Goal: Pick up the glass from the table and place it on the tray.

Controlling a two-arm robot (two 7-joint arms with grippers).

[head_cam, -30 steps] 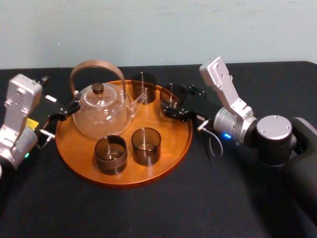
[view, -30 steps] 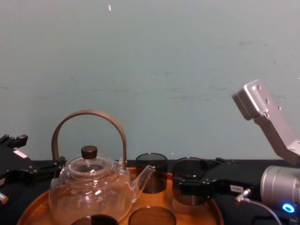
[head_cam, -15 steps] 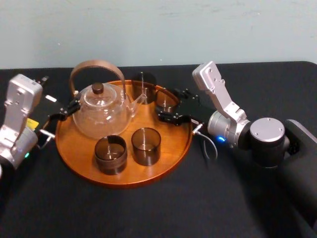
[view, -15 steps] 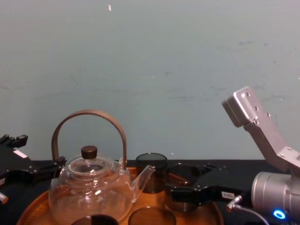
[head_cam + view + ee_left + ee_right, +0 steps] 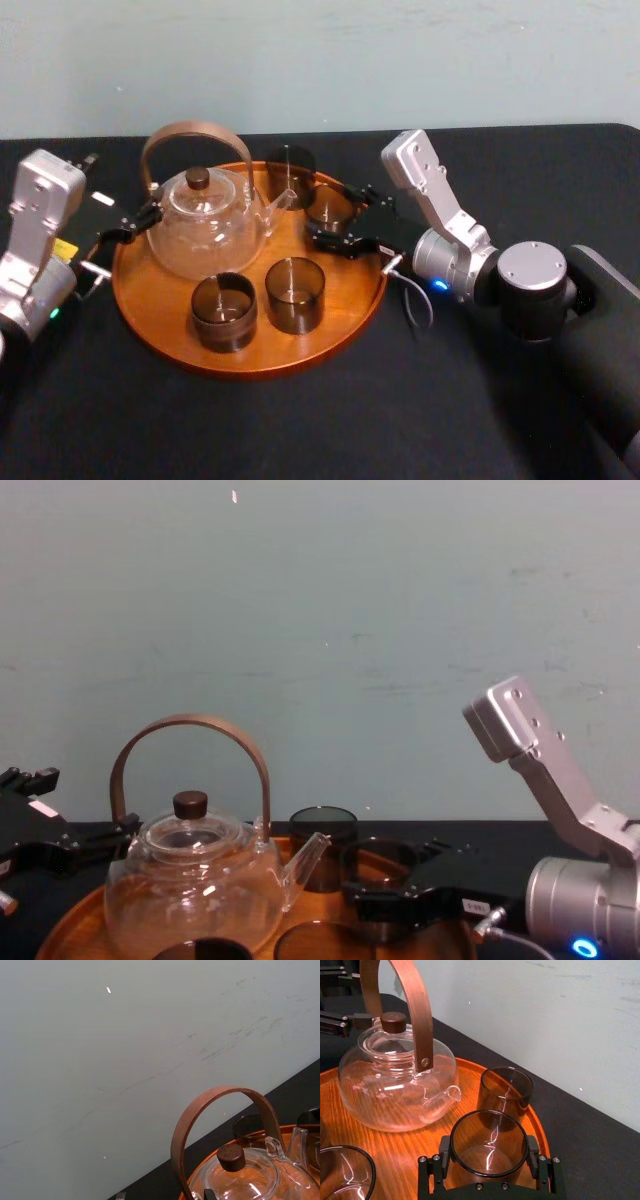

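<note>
Left gripper (image 5: 135,222) sits just beside the left rim of the large round orange-brown wooden tray (image 5: 250,355) on the black table (image 5: 300,430); it is open and holds nothing. Over the tray's right-rear part, the right gripper (image 5: 332,218) has its fingers (image 5: 434,1170) clamped on the smoky cylindrical glass (image 5: 489,1142).

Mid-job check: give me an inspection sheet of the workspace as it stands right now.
Surface: black table, no spills seen.
Job's things: held glass over right rear of wooden tray; contact cannot tell.
Clutter: glass teapot, rear glass, front-left glass, front-right glass, all on tray.
Grippers: right gripper shut on held glass; left gripper open beside tray's left rim.
Cables: grey cable loops at right wrist.
Surroundings: pale wall.
</note>
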